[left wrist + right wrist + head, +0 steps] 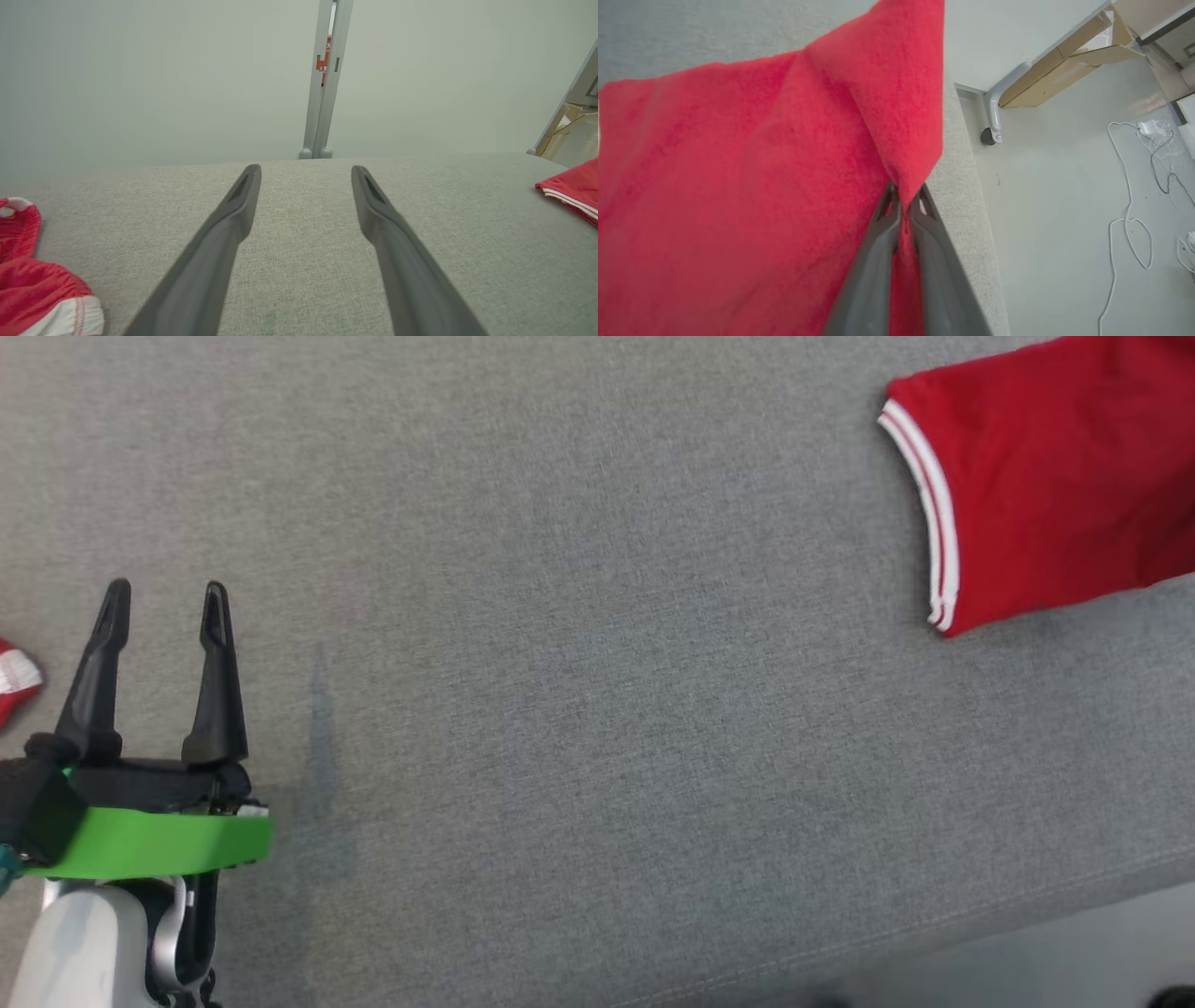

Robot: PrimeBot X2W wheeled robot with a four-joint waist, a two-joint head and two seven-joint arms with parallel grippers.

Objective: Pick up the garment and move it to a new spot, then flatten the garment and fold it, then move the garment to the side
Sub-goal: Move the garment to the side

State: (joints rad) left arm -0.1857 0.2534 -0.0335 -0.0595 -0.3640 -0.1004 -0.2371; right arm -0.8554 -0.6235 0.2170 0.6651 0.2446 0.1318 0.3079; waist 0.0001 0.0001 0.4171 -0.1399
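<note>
**Garment location.** The red garment (1055, 476) lies on the grey cloth-covered table (597, 709), at the table's far right part. A raised fold of it stands just inside one table edge, with the floor beyond.

**Gripper state.** The right gripper (906, 191) is pressed together on that fold, pinching red cloth between its fingertips. The cloth rises into a peak above the pinch. The left gripper (168, 588) stands spread and holds nothing, over bare table at the table's near left part.

**Handling.** Treat the garment as light, soft and limp. It drapes from any hold, and judging by the peak, one pinch lifts only part of it. The knit looks grippy rather than slippery. For spreading, take hold at seams or hems, such as the white-striped cuff (934, 513), and use two well-separated holds.

**Orientation.** The visible sleeve lies flat, its length running across the table. Its cuff opening faces the table's middle. You cannot judge the whole garment's long axis, because most of the body is out of frame.

**Note.** A second red-and-white cloth (11, 681) lies at the table's left edge. You cannot tell whether it belongs to the same garment.
</note>
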